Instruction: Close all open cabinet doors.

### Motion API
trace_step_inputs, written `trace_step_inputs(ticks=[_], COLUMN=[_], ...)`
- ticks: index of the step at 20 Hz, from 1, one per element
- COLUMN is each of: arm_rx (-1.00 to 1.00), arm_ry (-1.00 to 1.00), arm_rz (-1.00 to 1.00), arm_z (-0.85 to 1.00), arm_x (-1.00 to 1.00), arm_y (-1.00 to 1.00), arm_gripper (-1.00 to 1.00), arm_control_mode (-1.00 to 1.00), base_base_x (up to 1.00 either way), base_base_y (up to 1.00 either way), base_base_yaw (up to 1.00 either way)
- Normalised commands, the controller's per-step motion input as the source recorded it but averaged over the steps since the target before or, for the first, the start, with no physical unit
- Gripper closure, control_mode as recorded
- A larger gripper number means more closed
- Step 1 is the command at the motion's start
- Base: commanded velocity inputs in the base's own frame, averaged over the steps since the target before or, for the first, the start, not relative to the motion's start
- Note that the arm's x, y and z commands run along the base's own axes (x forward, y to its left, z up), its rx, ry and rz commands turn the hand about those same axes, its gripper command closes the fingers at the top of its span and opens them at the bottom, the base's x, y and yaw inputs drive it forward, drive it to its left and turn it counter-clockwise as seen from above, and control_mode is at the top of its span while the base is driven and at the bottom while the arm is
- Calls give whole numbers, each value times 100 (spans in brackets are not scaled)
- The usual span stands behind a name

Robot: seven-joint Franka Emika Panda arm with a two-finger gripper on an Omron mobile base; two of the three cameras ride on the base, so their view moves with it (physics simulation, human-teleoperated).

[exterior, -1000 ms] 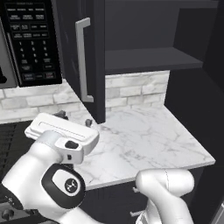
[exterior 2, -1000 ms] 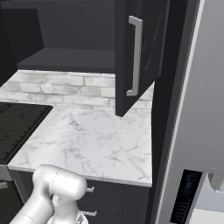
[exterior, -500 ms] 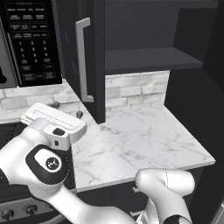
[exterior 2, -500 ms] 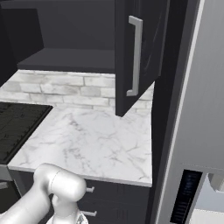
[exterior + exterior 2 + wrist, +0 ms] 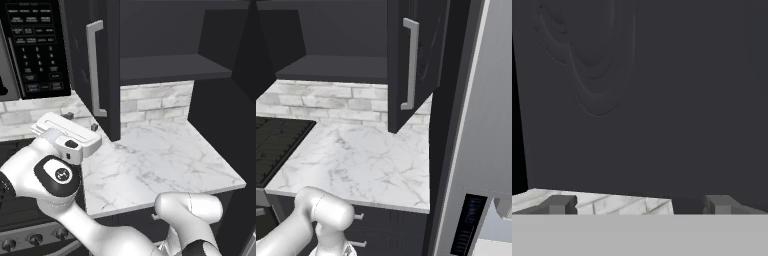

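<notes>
While our hand view faces carved relief on the cabinet door [image 5: 637,100], base views show its handle [image 5: 95,70]. That door stands upright, swung open toward us. Our gripper [image 5: 80,121] is spread wide, holding nothing.

Flat, even rendered light with no visible source. The marble counter [image 5: 165,160] reads bright and carries only a soft shadow below the open cabinet door [image 5: 95,70], whose matte black face swallows detail. The hand view is dim, low in contrast and slightly soft. No glare, no edge distortion.
</notes>
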Motion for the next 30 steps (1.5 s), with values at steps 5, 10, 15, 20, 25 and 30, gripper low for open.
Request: trace_step_inputs(ticks=[5, 10, 15, 20, 25, 30], arm_rx=[2, 2, 3, 6, 6, 5], arm_ry=[-1, -1, -1, 0, 0, 0], arm_rz=[0, 0, 0, 1, 2, 2], arm_z=[-9, -5, -1, 0, 0, 0], arm_x=[21, 10, 10, 19, 22, 25], arm_y=[-28, -31, -40, -40, -35, -32], arm_gripper=[-100, -100, -100, -100, -100, -100], arm_control_mode=[-100, -100, -100, -100, -100, -100], base_base_x=[0, 0, 0, 0, 0, 0], base_base_y=[0, 0, 0, 0, 0, 0], base_base_yaw=[0, 0, 0, 0, 0, 0])
